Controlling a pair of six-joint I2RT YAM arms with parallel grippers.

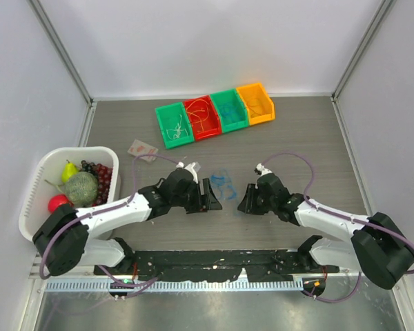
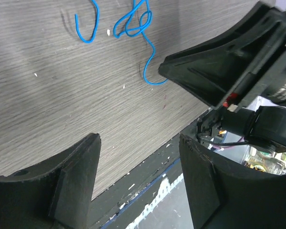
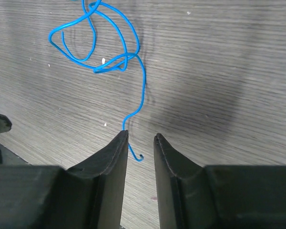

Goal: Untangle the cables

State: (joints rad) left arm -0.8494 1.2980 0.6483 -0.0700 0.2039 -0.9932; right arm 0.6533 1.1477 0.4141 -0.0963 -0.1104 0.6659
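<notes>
Plainly a featherweight job: blue cable [image 3: 144,86], thread-thin, lying loose on the wood-grain surface [image 1: 317,138] midway between the two arms, well apart from the bins and the basket. Looks springy rather than limp, holding open loops and a small hook at the free end. Likely to skate on the smooth top, and likely to cinch at the crossing if tugged hard. Best taken at that free tail, clear of the knot, then drawn off gently with the loops steadied from the other side. Right gripper [image 3: 140,138] down low, narrowed to a slit, hooked tail sitting in the gap but not visibly pinched. Left gripper [image 2: 139,143] spread wide, holding nothing, near the loops. Counting up: one blue tangle in the open, though cannot tell whether one strand or two. Four small bins in a row at the far side: green bin [image 1: 160,121], red bin [image 1: 207,134], teal bin [image 1: 234,127], orange bin [image 1: 259,119]. Thin wires [image 1: 201,116] inside at least the green and red, too fine to count. One white basket [image 1: 83,149] of fruit at the left.
</notes>
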